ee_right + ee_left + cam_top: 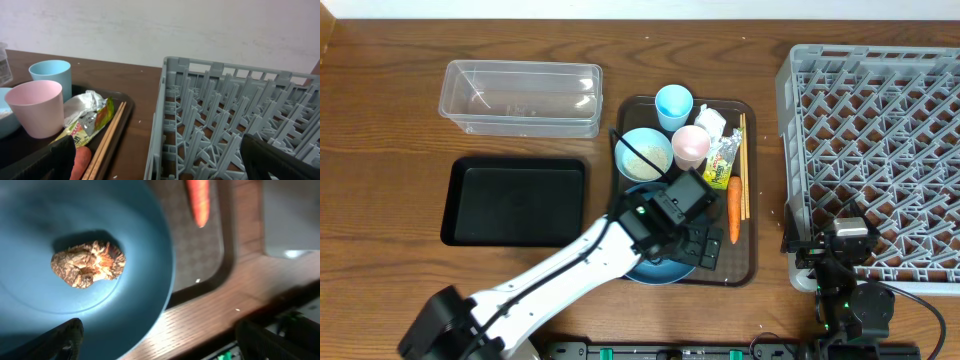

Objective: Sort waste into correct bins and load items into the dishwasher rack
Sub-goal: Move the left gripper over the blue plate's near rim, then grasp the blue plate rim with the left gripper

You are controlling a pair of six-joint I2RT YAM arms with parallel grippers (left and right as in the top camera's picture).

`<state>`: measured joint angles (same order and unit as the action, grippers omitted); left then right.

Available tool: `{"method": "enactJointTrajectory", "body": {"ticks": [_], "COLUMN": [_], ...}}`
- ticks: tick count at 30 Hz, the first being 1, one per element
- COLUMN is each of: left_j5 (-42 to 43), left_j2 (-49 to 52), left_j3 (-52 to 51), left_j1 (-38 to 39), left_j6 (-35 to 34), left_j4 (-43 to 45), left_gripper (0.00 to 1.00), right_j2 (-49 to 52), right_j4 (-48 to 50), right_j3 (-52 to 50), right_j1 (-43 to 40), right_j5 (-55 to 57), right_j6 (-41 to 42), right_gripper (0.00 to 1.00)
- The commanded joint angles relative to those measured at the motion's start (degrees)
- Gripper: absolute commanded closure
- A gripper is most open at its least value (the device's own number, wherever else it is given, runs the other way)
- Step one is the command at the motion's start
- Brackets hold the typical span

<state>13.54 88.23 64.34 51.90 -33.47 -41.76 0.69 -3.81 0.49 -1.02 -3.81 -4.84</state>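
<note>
Both gape empty: left pincer [160, 335] over brown lump [87, 264] on plate [142, 235], carrot [198, 202] nearby; right pincer [157, 150] beside rack [225, 115].

blue plate [145, 240], orange carrot [199, 200], grey rack [880, 150]

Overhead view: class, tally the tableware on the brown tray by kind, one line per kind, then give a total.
Cups: 2, the light-blue cup and the pink cup
Bowls: 1, the bowl
Plates: 1, the blue plate
Chopstick pairs: 1, the chopsticks
Total: 5
</note>
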Motion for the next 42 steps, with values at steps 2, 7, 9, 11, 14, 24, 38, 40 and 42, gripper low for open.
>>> {"method": "enactJointTrajectory", "body": {"ticks": [2,7,9,11,14,24,38,40,42], "left_j5": [-4.1,-6.0,-8.6,-9.4,-10.4,-18.1,-18.7,-18.7,-18.7], "left_j2": [2.7,5.0,5.7,6.1,6.2,6.3,14.1,14.2,14.1], "left_j3": [1.2,1.2,1.2,1.2,1.2,-0.4,-0.3,-0.3,-0.3], "left_j1": [1.0,3.2,4.5,5.4,6.6,7.9,8.0,8.0,8.0], "left_j6": [-6.0,-8.6,-9.7,-9.8,-10.1,-7.5,-6.8,-6.8,-6.2], "left_j4": [-0.7,0.2,0.0,0.1,0.4,4.7,10.9,11.3,11.8], "left_gripper": [0.02,0.02,0.02,0.02,0.02,0.02,0.02,0.02,0.02], "right_j2": [-0.3,-0.3,-0.3,-0.3,-0.3,-0.3,-0.3,-0.3,-0.3], "right_j4": [-0.1,-0.1,-0.1,-0.1,-0.1,-0.1,-0.1,-0.1,-0.1], "right_j3": [-0.2,-0.2,-0.2,-0.2,-0.2,-0.2,-0.2,-0.2,-0.2], "right_j1": [-0.5,-0.5,-0.5,-0.5,-0.5,-0.5,-0.5,-0.5,-0.5], "right_j5": [0.4,0.4,0.4,0.4,0.4,0.4,0.4,0.4,0.4], "right_j6": [0.5,0.5,0.5,0.5,0.5,0.5,0.5,0.5,0.5], "right_gripper": [0.01,0.01,0.01,0.01,0.01,0.01,0.01,0.01,0.01]}}
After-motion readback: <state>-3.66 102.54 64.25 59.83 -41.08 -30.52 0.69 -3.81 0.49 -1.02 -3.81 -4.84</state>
